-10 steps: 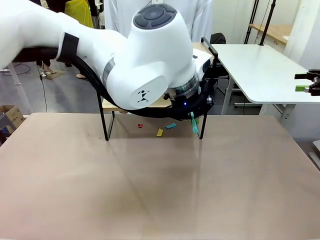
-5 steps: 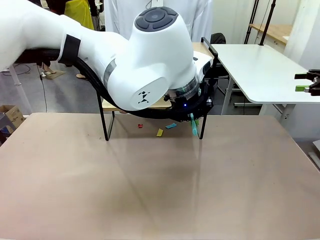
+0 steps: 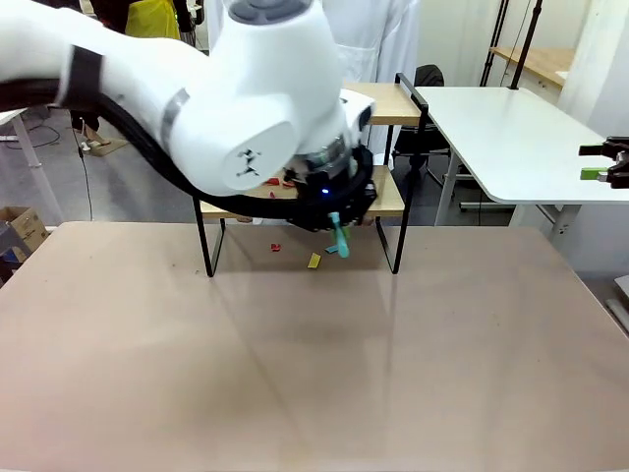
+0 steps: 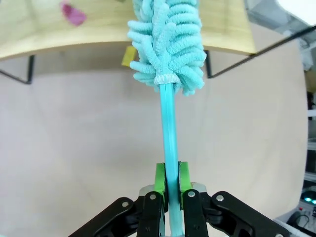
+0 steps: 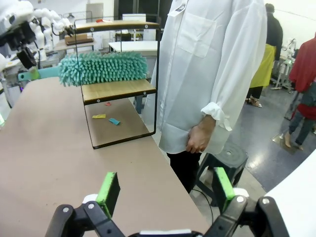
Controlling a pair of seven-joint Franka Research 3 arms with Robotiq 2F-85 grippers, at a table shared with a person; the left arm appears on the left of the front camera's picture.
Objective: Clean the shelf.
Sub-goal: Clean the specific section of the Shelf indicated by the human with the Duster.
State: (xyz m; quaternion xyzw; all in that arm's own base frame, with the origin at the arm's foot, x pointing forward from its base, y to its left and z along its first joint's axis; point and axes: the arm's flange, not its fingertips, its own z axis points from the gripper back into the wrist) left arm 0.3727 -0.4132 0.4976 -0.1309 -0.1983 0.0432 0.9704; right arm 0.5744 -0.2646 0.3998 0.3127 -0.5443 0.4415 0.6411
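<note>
Shelf (image 3: 388,105), two-tier, black frame: stands at the middle of the tabletop's (image 3: 295,374) far edge, and the near half of the tabletop is open. Coloured scraps (image 3: 314,261) lie on the tabletop between its legs, and a pink scrap (image 4: 73,13) lies on its lower board. Left gripper (image 4: 168,180): pads clamped on the teal handle of a fluffy duster (image 4: 168,44), whose head is over the lower board. Right gripper (image 5: 166,187): jaws wide apart and empty, beyond the tabletop's right edge; a person in a white coat (image 5: 212,74) stands just behind the shelf.
</note>
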